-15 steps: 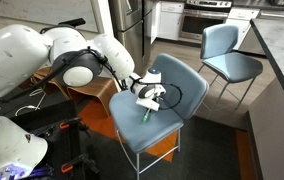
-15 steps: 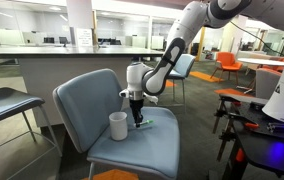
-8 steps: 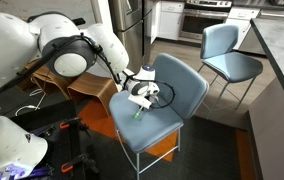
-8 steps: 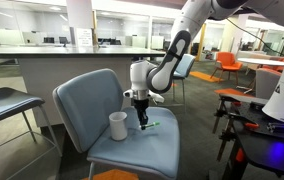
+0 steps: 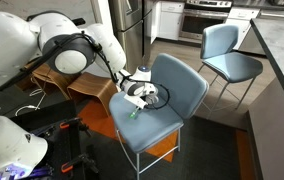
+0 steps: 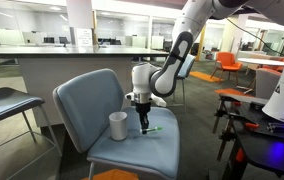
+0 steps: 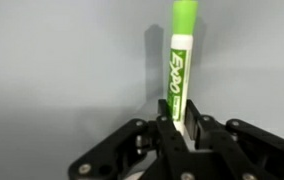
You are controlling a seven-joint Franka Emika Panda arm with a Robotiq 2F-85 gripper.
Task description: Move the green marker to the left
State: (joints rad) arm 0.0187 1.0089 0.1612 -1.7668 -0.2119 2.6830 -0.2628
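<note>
The green marker (image 7: 180,70) is a white Expo pen with a bright green cap. My gripper (image 7: 182,128) is shut on its white end. In both exterior views the gripper (image 5: 139,98) (image 6: 142,118) reaches down over the blue chair seat (image 5: 160,128) (image 6: 132,152). The marker (image 5: 134,113) (image 6: 153,128) sticks out sideways from the fingertips, low over the seat; I cannot tell whether its tip touches the seat. A small white cup (image 6: 118,126) stands upright on the seat just beside the gripper.
The chair has a blue backrest (image 5: 182,82) (image 6: 87,100) close behind the gripper. A second blue chair (image 5: 227,52) stands further back. A wooden stool (image 5: 77,85) and black equipment (image 6: 257,125) stand beside the chair.
The gripper has carried the marker a short way across the seat, away from the white cup. The cup has not moved.
</note>
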